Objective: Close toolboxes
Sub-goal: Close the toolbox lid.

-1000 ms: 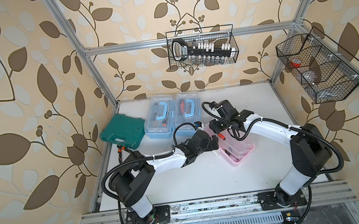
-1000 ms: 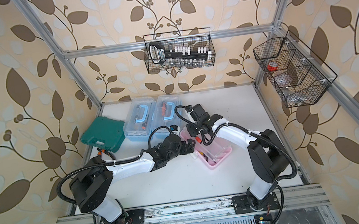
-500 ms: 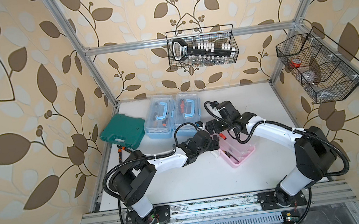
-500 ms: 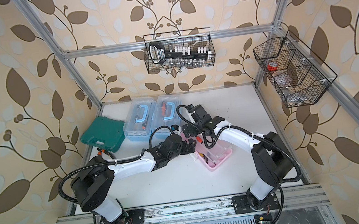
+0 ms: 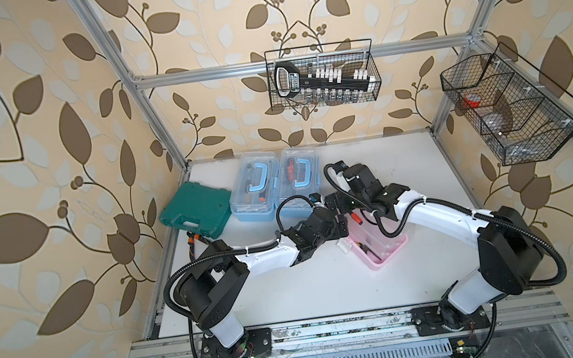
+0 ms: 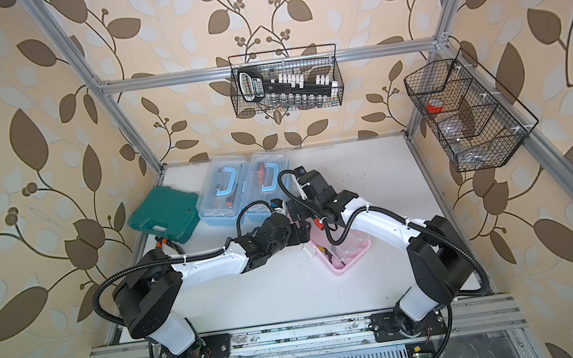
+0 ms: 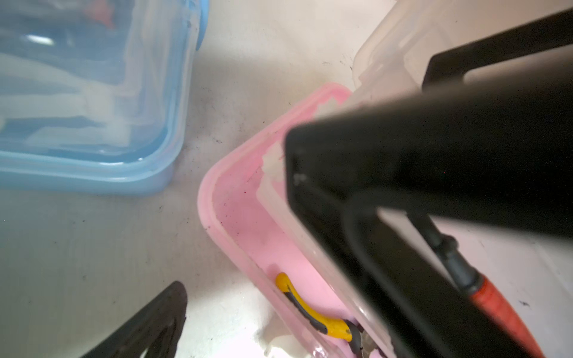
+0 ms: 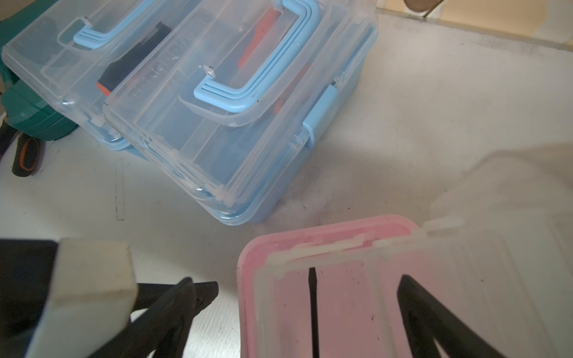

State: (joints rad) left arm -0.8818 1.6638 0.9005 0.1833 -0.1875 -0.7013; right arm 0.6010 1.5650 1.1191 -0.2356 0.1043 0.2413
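Observation:
Two light blue toolboxes (image 5: 256, 188) (image 5: 298, 182) stand side by side at the back with their clear lids down. The pink toolbox (image 5: 378, 247) sits mid-table. Its clear lid (image 8: 465, 279) is open, tipped back off the far right side. Pliers with yellow handles (image 7: 310, 310) and a screwdriver (image 8: 313, 310) lie inside. My right gripper (image 8: 305, 297) is open and straddles the pink box's end, one finger outside it (image 8: 186, 310) and one over the clear tray inside. My left gripper (image 5: 344, 224) is open at the same end, just below the right gripper (image 5: 339, 206).
A dark green moulded case (image 5: 198, 211) lies left of the blue boxes. A black and orange tool (image 5: 193, 240) lies by the table's left edge. Wire baskets hang on the back wall (image 5: 324, 79) and the right wall (image 5: 511, 110). A white latch piece (image 5: 343, 246) sticks out beside the pink box.
My right gripper has opened wide and shifted slightly left over the pink toolbox's end. The left arm has barely moved.

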